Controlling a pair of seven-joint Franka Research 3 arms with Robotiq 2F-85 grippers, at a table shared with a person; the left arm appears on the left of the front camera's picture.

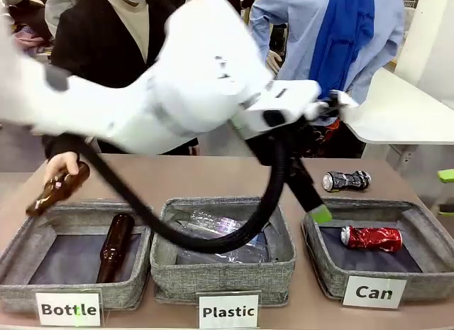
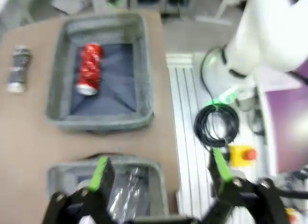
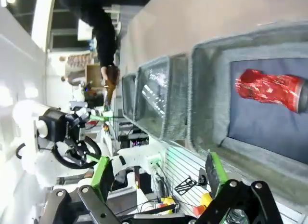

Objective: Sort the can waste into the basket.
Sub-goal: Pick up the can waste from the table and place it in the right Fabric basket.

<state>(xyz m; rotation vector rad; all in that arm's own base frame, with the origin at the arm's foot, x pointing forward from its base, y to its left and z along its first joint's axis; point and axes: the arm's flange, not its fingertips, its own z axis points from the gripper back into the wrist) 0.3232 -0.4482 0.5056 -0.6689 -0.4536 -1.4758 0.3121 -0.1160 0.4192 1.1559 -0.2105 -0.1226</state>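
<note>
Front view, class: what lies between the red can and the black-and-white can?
As the front view shows, the far wall of the Can basket, then bare table. The red can lies inside, the black-and-white can outside.

Shiny red can (image 1: 371, 238); other can (image 1: 346, 180) black-and-white patterned (silver ends); basket (image 1: 427, 283) grey, card (image 1: 374, 292) white.
</note>
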